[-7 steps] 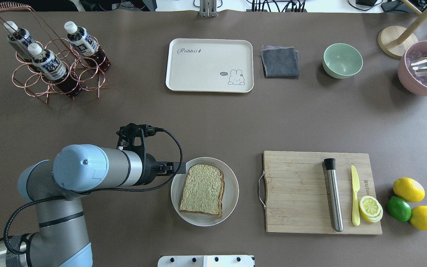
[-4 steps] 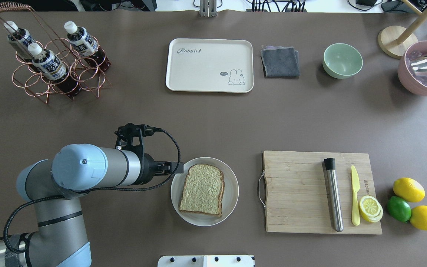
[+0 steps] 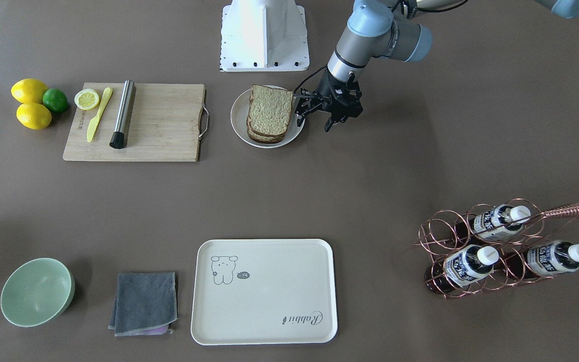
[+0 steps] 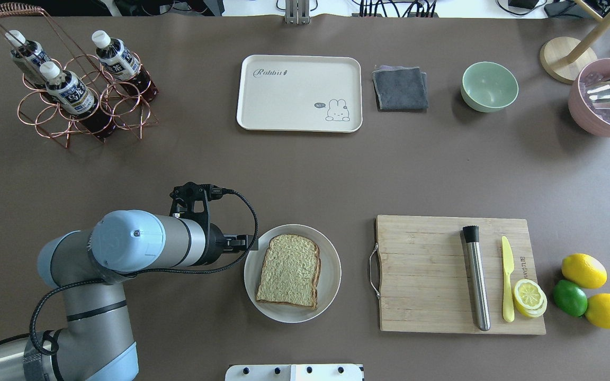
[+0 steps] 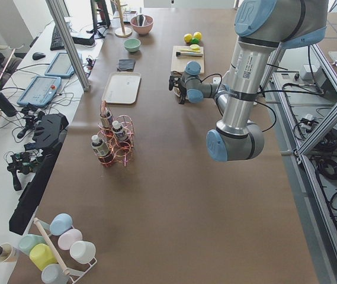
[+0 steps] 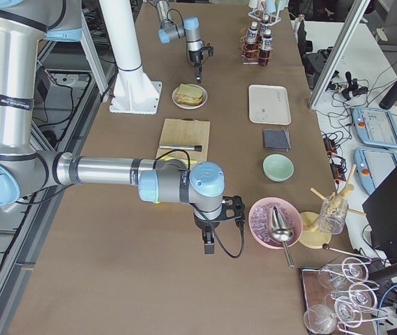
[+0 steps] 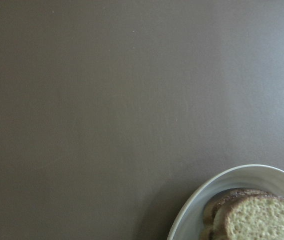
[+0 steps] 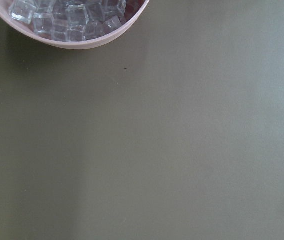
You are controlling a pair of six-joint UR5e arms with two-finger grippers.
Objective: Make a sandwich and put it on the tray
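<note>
The sandwich (image 4: pixel 289 271) lies on a white round plate (image 4: pixel 331 259) near the table's front; two stacked brown-crusted slices show in the front-facing view (image 3: pixel 268 113), and the egg is hidden between them. My left gripper (image 3: pixel 314 118) is open and empty, low beside the plate's left rim, apart from the bread. The left wrist view shows the plate's edge (image 7: pixel 201 210) and a bread corner (image 7: pixel 259 215). The cream tray (image 4: pixel 299 92) lies empty at the far side. My right gripper (image 6: pixel 208 244) shows only in the exterior right view, near the pink bowl; I cannot tell its state.
A wooden cutting board (image 4: pixel 427 275) with a steel muddler, yellow knife and lemon slice lies right of the plate, with lemons and a lime beyond. A copper bottle rack (image 4: pixel 72 90) stands far left. A grey cloth (image 4: pixel 400 87), green bowl (image 4: pixel 489 86) and pink ice bowl (image 4: pixel 604 100) stand far right.
My left gripper has moved a little lower, beside the plate's rim. The sandwich and plate have not moved.
</note>
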